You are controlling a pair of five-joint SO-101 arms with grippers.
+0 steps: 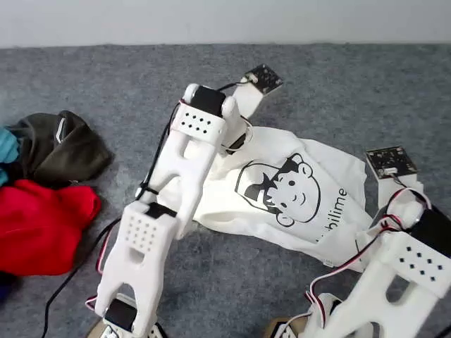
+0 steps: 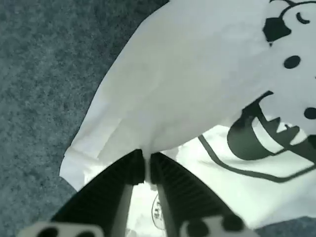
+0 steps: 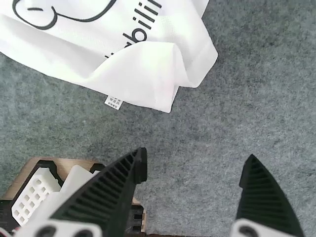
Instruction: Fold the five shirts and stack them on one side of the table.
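Gripper, left: shut hard on a doubled edge of the white shirt; the cloth is nipped between my two ribbed fingers, near what looks like a sleeve; I judge I hold it there so that side can be carried across the print as one fold
Gripper, right: spread wide with nothing in it; it hangs over the bare grey table, just beside the shirt's bunched hem corner and its small tag; placed there, I judge, to take that corner so both ends travel together
White shirt: lies mid-table between my two arms, print upward, rumpled and slanted; not yet a neat fold
Waiting shirts: a red shirt, a dark shirt and a teal scrap are heaped at the table's edge on my left arm's side, well apart from the white one; all are loose, none folded
Progress: early, by my reckoning; I see no stack anywhere
Risk: one-sided pinch; the free hem may drag and twist unless my right fingers close on it
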